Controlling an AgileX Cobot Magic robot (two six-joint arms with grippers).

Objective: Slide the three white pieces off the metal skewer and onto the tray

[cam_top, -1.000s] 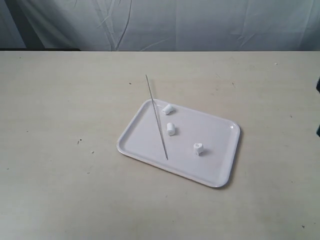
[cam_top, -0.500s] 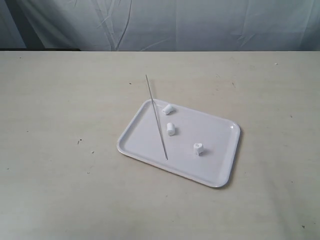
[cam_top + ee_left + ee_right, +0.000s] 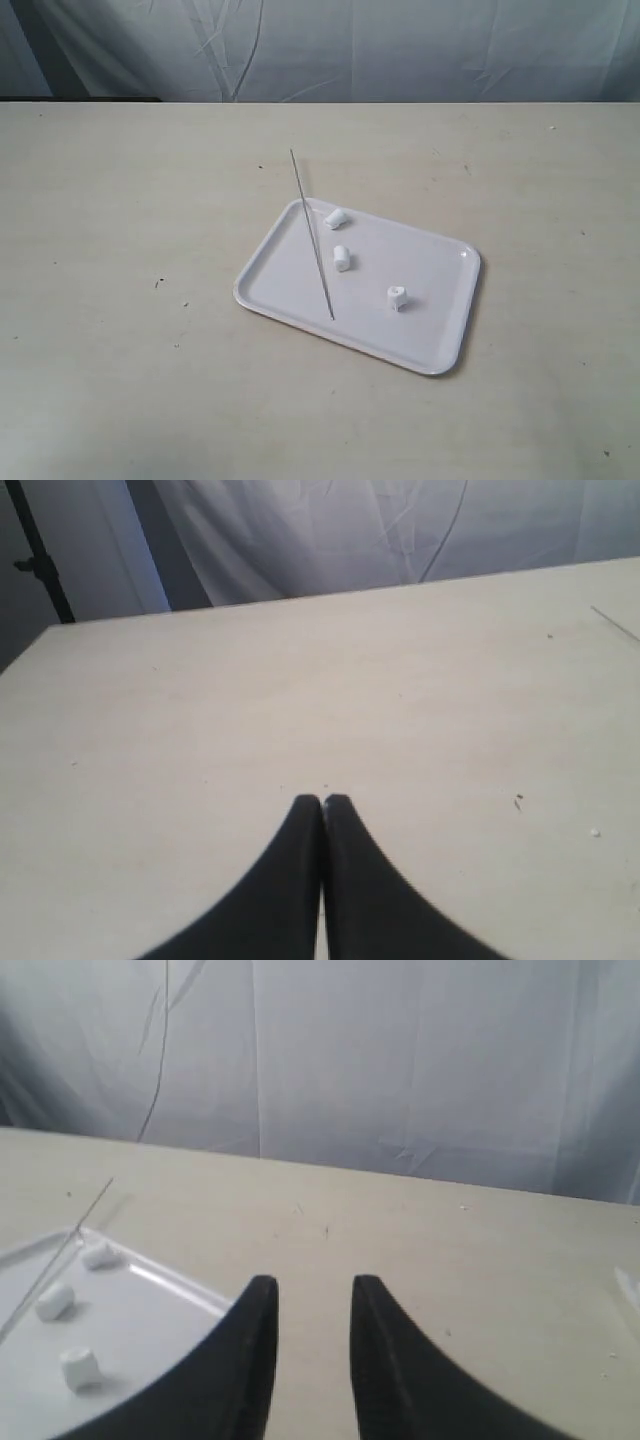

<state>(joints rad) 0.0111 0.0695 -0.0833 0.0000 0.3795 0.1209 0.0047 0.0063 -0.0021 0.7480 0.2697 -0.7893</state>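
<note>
The white tray (image 3: 440,320) lies on the table, right of the middle. Three white pieces lie loose on it: one (image 3: 334,218) near its far corner, one (image 3: 342,258) in the middle, one (image 3: 397,297) nearer the front. The thin metal skewer (image 3: 311,233) is bare and rests across the tray's left part, its far end sticking out over the rim. Neither arm shows in the exterior view. My left gripper (image 3: 322,800) is shut and empty over bare table. My right gripper (image 3: 312,1282) is open and empty beside the tray (image 3: 150,1290), with the pieces (image 3: 78,1365) to one side.
A pale cloth backdrop (image 3: 400,50) hangs behind the table's far edge. A black stand pole (image 3: 38,555) shows off the table in the left wrist view. Small dark specks (image 3: 158,284) mark the tabletop left of the tray.
A dark bit of the right arm at the exterior view's right edge has gone out of view. The tray, skewer and pieces have stayed put.
</note>
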